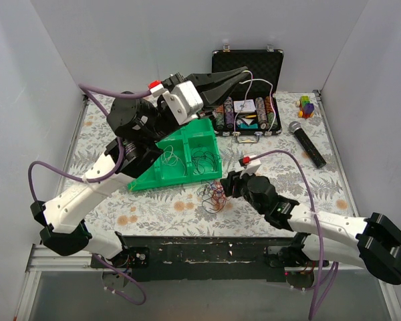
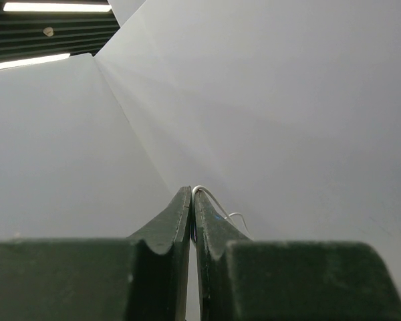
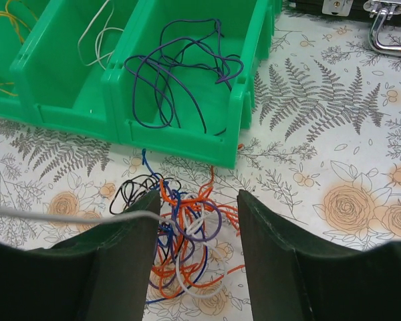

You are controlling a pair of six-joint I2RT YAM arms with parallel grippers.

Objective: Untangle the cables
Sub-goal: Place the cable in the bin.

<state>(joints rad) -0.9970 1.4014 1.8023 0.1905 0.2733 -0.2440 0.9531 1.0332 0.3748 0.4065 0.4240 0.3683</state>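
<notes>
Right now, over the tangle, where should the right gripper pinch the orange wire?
Probably the orange wire by its stray end, right of the tangle, from straight above: it runs out from among the other loops, under the right finger of the right gripper.

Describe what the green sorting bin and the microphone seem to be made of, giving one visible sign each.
Green bin: probably moulded plastic, smooth, slightly glossy; uniform colour, rounded divider walls. Microphone: dark matte body, plastic or painted metal; silvery head suggests metal grille.

No lettering can be read — the boxes (image 1: pixel 244 105) in the black case (image 1: pixel 267 63) may carry print, too small.
</notes>
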